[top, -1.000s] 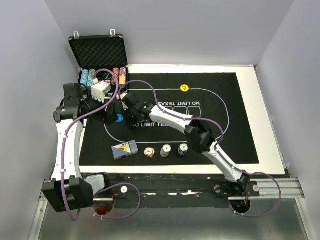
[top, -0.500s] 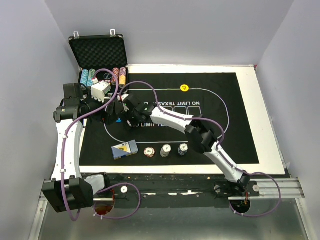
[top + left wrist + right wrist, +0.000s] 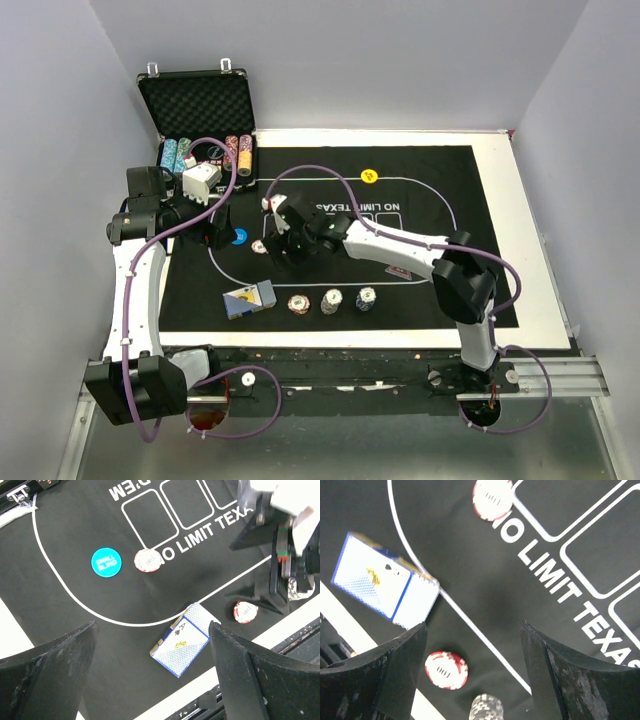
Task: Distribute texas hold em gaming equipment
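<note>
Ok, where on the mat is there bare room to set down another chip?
Bare: the black mat's right end, between the yellow round button and the white border. Crowded: the left end around the blue round button, and the near edge with the blue card box and three chip stacks.

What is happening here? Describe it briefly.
Two robot arms are laying out poker gear on a black mat. Both grippers are open and empty: the right gripper hovers by a single red-and-white chip, the left gripper by the blue button. A card deck and a row of chips sit along the near edge; a yellow button lies at the far side.
</note>
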`<action>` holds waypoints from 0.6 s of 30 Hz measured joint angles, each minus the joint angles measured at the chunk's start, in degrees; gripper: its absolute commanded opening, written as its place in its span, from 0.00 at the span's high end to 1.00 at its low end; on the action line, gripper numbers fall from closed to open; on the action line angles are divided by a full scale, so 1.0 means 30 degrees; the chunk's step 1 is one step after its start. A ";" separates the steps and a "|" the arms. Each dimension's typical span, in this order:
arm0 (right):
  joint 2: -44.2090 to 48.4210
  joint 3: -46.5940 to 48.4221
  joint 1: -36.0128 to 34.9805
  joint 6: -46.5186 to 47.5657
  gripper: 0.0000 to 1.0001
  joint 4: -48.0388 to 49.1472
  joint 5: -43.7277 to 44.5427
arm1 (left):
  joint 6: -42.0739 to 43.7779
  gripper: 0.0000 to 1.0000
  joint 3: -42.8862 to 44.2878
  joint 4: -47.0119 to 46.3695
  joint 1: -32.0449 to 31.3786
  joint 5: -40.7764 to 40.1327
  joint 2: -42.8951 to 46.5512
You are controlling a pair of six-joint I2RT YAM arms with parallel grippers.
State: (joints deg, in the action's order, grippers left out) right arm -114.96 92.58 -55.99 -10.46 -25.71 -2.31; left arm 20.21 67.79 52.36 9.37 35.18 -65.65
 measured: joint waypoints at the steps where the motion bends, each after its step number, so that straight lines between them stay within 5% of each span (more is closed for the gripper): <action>1: 0.0211 -0.0335 -0.0182 0.0036 0.17 -0.0095 -0.0102 | 0.0000 0.01 0.0000 0.0000 0.0000 -0.0007 0.0000; 18: 0.0306 -0.2783 -0.2667 0.0882 0.16 -0.1523 -0.0495 | 0.0058 0.01 0.0000 0.0117 0.0007 -0.0007 0.0007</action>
State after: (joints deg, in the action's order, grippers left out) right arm -114.04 84.23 -63.99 -7.81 -30.28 -3.79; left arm 20.38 67.79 52.71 9.39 35.16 -65.63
